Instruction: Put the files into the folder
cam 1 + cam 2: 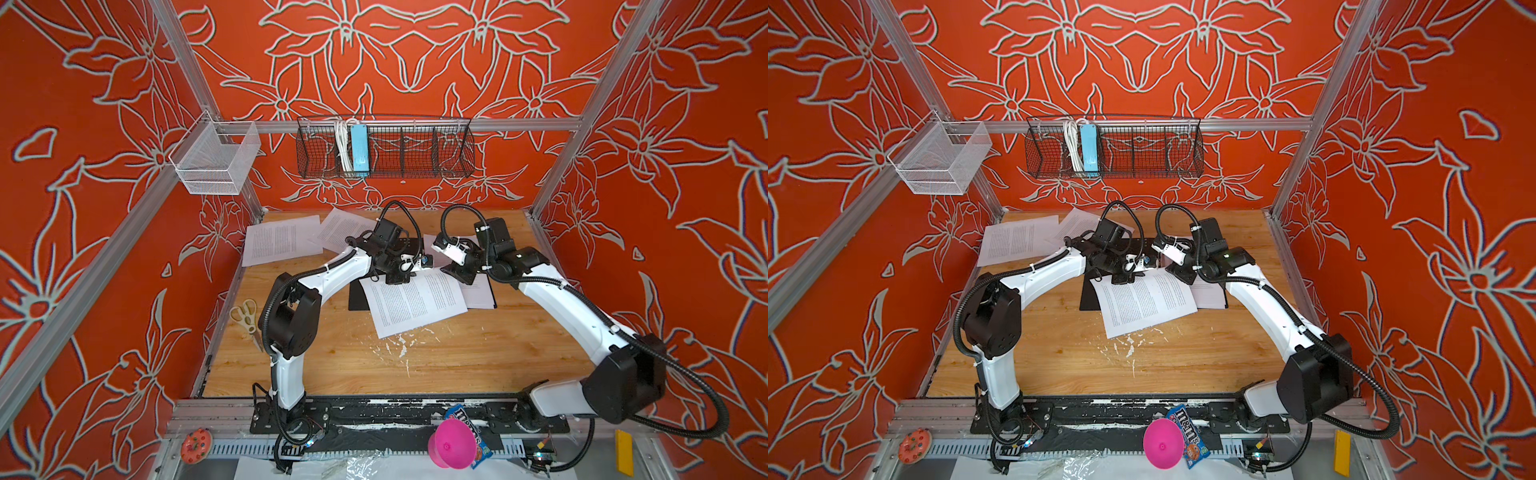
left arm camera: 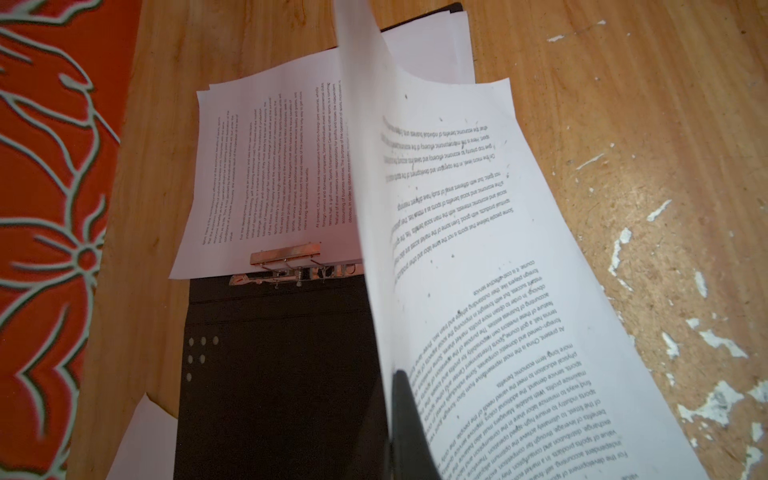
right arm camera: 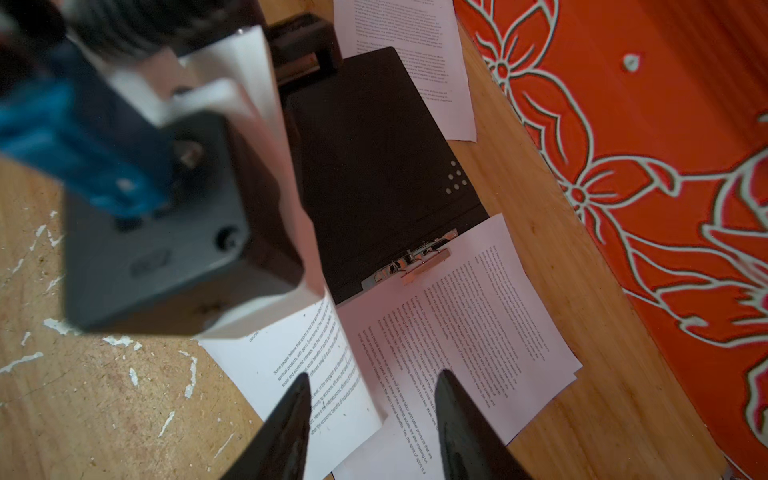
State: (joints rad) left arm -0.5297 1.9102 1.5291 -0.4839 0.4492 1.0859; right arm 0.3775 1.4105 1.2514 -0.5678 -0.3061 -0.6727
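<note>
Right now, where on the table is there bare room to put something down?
The near half of the table is bare: scissors at its left edge, the lifted sheet behind, arm bases in front. The middle back is crowded: folder, sheets, left gripper, right gripper. Loose sheets fill the far left corner.

top views: we look down from high at the front over the whole table (image 1: 457, 365) | wrist views: we sit close above the open folder (image 2: 270, 374) from opposite sides, both sharing it
</note>
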